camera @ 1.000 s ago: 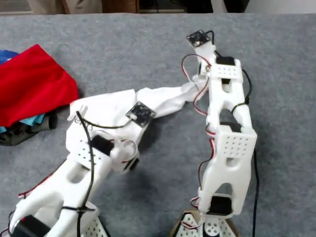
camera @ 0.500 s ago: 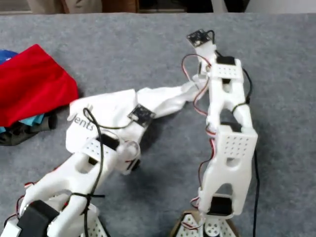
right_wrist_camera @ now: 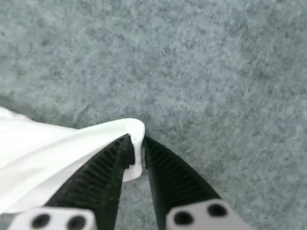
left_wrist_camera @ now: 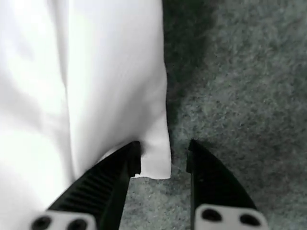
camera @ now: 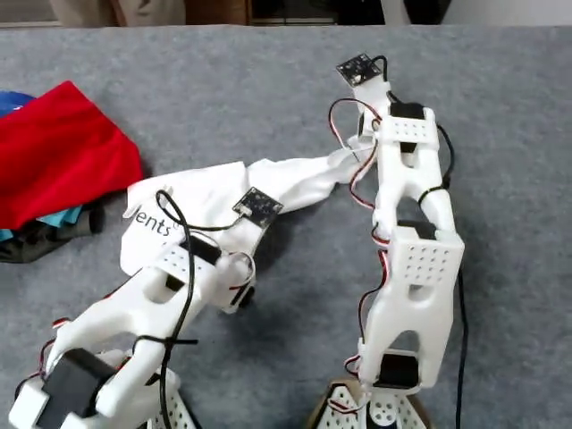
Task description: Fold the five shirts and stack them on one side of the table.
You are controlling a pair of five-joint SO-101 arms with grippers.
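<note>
Right tool (right_wrist_camera: 137, 139) is clamped on the white shirt (camera: 206, 197) at 1 o'clock. Left tool (left_wrist_camera: 164, 143) gapes open astride its corner. Folded red shirt (camera: 58, 152) sits at 9 o'clock.

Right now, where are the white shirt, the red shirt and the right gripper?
white shirt (camera: 201, 192), high view, on its flat body.
red shirt (camera: 58, 147), high view, middle of the folded cloth.
right gripper (right_wrist_camera: 137, 140), right wrist view, between its fingertips.
</note>
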